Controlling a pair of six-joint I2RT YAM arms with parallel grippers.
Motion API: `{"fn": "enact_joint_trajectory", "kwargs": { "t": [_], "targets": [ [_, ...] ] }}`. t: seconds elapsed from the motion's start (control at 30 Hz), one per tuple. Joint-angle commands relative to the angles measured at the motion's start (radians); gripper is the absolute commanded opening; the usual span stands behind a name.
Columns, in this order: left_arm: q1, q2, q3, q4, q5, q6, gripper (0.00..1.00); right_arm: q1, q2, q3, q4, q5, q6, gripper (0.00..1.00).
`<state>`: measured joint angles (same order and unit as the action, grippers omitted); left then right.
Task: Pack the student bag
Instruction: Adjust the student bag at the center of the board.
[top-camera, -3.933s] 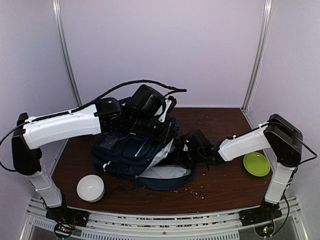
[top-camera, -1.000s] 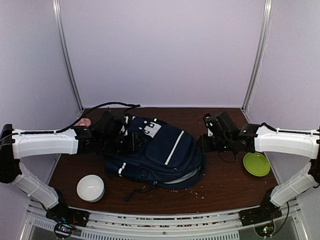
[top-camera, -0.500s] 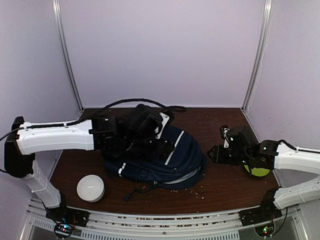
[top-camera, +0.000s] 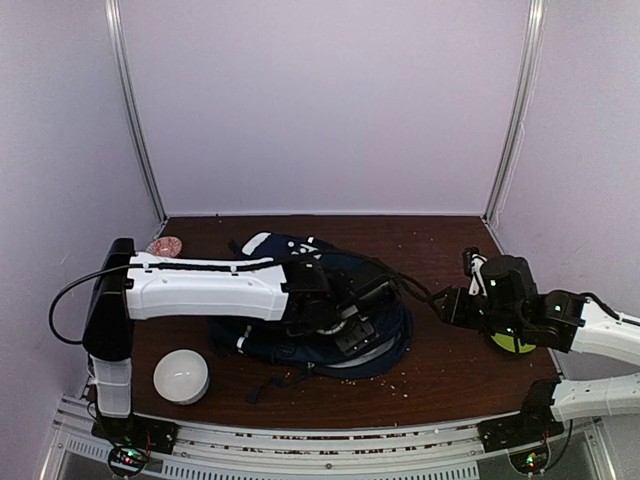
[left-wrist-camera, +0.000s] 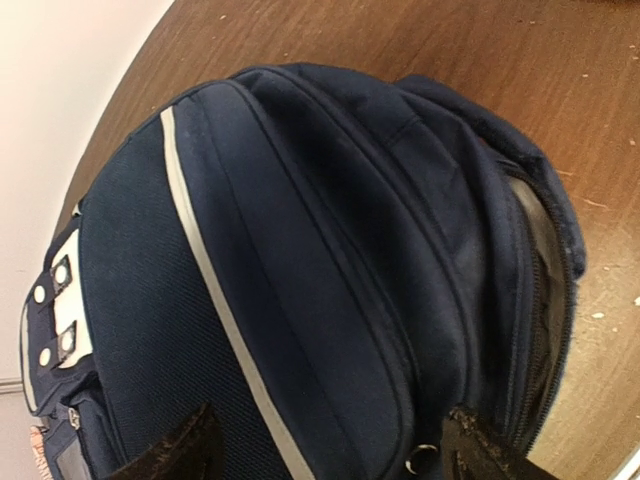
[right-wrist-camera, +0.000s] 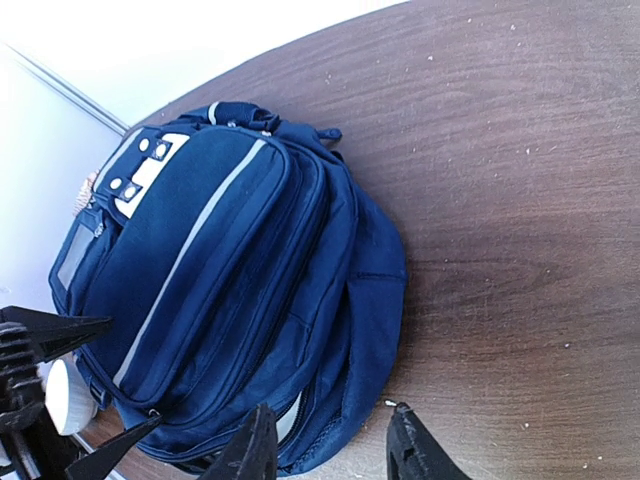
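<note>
Student bag (right-wrist-camera: 220, 280) lies flat on the brown table (top-camera: 450, 370), centre, front panel up, white stripe and buckle patches showing; main zip partly open on the near side, grey lining (left-wrist-camera: 545, 250) visible in the gap; left arm reaches across over the bag, left gripper (left-wrist-camera: 330, 415) released, fingers spread wide just above the bag's near edge, holding nothing; right gripper (right-wrist-camera: 332, 412) also released, fingers apart and empty, off the bag's right side, pointing at it; white round container (top-camera: 181, 375) near the front-left of the bag, apart from it; green plate (top-camera: 510, 343) at right, partly hidden under the right arm; crumbs scattered on the table.
</note>
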<state>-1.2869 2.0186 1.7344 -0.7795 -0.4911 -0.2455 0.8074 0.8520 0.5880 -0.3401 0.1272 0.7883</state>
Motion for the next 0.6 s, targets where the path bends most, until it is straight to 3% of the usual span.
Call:
{"fn": "enact_joint_trajectory", "kwargs": {
  "t": [0.0, 0.23, 0.47, 0.5, 0.57],
  "targets": [
    [0.004, 0.048, 0.08, -0.079, -0.087, 0.02, 0.77, 0.002, -0.04, -0.001, -0.04, 0.071, -0.01, 0.38],
    [0.003, 0.109, 0.107, -0.098, -0.109, 0.026, 0.63, 0.001, -0.049, 0.011, -0.044, 0.07, -0.009, 0.38],
    [0.003, 0.147, 0.133, -0.114, -0.084, 0.04, 0.64, 0.002, -0.054, 0.013, -0.04, 0.057, -0.002, 0.37],
    [0.003, 0.146, 0.133, -0.115, -0.087, 0.038, 0.61, 0.001, -0.056, 0.013, -0.04, 0.058, -0.003, 0.38],
    [0.003, 0.138, 0.132, -0.119, -0.112, 0.022, 0.44, 0.002, -0.056, 0.011, -0.04, 0.055, -0.001, 0.38]
  ]
}}
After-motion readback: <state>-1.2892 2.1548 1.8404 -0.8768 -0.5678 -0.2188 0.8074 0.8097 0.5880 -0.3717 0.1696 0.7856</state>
